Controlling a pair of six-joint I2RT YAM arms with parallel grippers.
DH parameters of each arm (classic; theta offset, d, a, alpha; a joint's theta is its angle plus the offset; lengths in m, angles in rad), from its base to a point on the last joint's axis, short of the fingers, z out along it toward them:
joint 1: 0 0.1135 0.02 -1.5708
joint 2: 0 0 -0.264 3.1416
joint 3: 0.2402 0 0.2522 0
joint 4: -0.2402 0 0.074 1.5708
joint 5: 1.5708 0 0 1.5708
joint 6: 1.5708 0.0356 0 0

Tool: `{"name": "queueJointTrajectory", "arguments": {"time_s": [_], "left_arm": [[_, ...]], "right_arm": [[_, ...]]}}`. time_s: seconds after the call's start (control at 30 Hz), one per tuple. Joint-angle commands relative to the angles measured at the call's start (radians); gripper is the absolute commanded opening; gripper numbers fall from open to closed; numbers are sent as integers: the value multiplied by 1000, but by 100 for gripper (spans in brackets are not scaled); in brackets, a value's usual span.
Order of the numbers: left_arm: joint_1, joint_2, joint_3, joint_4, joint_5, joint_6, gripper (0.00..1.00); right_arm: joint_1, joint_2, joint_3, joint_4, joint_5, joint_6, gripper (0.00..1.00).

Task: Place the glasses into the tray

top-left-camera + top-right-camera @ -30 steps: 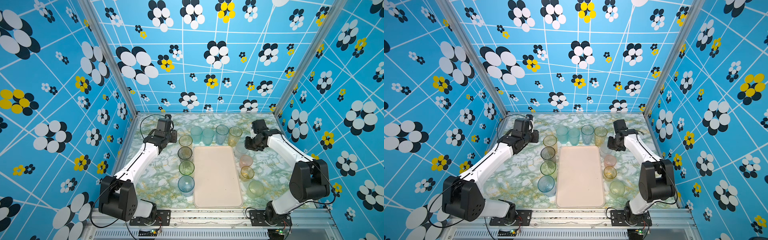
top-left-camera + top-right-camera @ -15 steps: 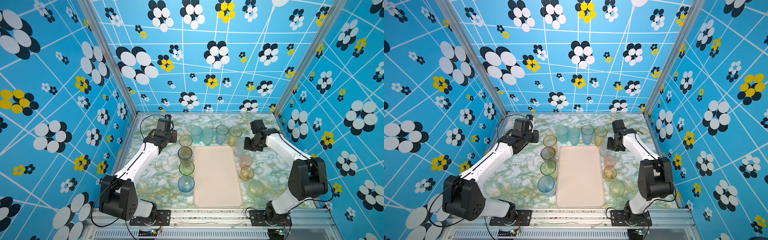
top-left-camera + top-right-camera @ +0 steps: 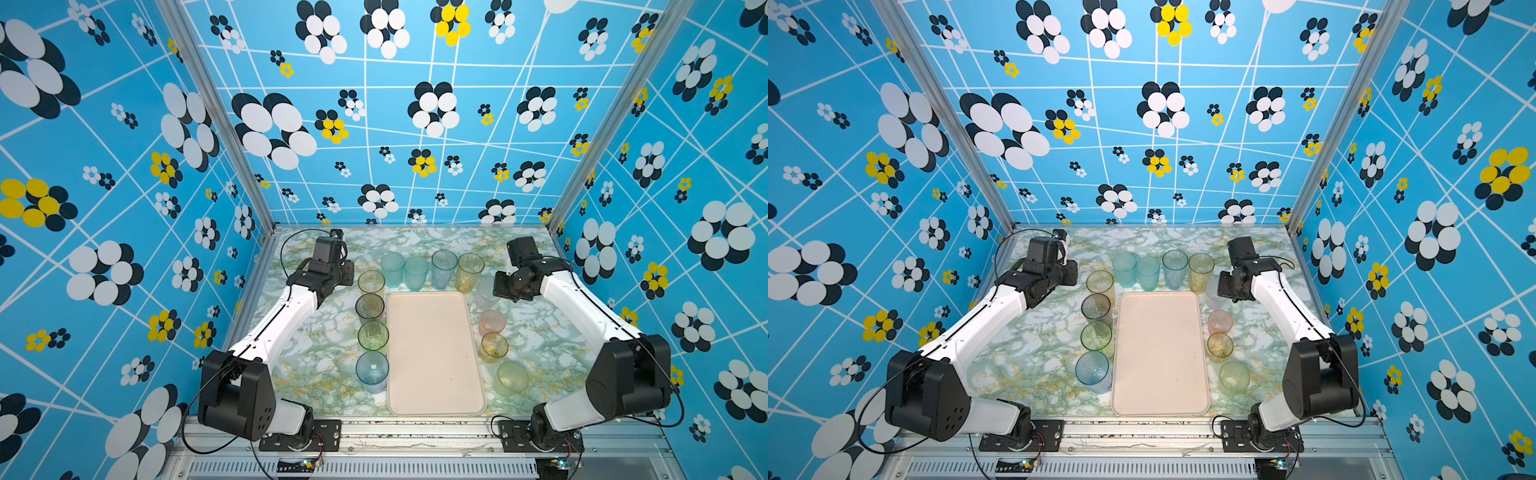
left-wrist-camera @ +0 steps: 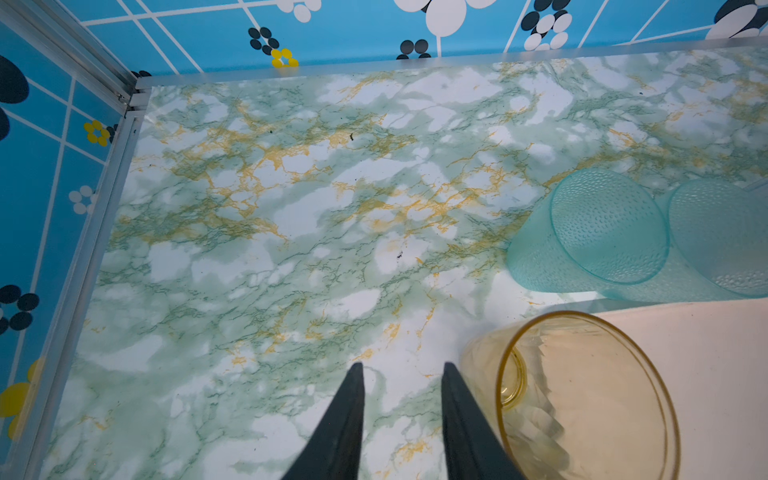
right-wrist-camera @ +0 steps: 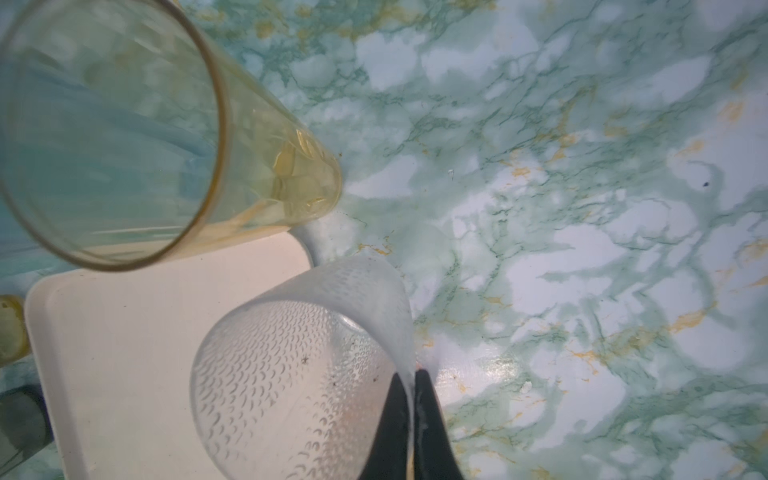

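Note:
The cream tray (image 3: pixel 432 353) (image 3: pixel 1158 357) lies mid-table with nothing in it. Glasses stand around it in both top views. My right gripper (image 5: pixel 411 374) (image 3: pixel 498 286) is shut on the wall of a whitish frosted glass (image 5: pixel 291 374) (image 3: pixel 484 293) (image 3: pixel 1214 294), one finger inside and one outside. That glass is at the tray's (image 5: pixel 124 332) far right corner. My left gripper (image 4: pixel 402 368) (image 3: pixel 348 276) is open over bare table with nothing between its fingers. One finger is close beside a tall yellow glass (image 4: pixel 582 399) (image 3: pixel 371 282).
Two teal glasses (image 3: pixel 392 268), a blue glass (image 3: pixel 444 266) and an amber glass (image 3: pixel 469 272) (image 5: pixel 124 124) line the tray's far side. Grey (image 3: pixel 369 307), green (image 3: pixel 372 336) and blue (image 3: pixel 372 371) glasses stand left of it. Pink (image 3: pixel 492 322), amber (image 3: pixel 493 345) and pale green (image 3: pixel 511 377) stand right. Patterned walls enclose the table.
My right gripper has risen a little, shifted slightly away from the tray and closed on the whitish glass's wall. The left arm has not moved.

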Motion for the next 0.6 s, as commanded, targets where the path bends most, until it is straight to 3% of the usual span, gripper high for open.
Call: {"name": "queueJointTrajectory", "arguments": {"time_s": [0.0, 0.17, 0.3, 0.57], "left_arm": [[15, -30, -6, 27, 8, 1, 34], [21, -48, -20, 23, 2, -5, 34], [29, -55, -25, 28, 11, -18, 34], [28, -65, -28, 29, 42, -31, 34]], "right_arm": [[20, -71, 41, -50, 42, 3, 0], [86, -148, 113, -147, 112, -2, 0], [203, -149, 208, -217, 130, -7, 0], [437, 87, 362, -211, 103, -25, 0]]}}
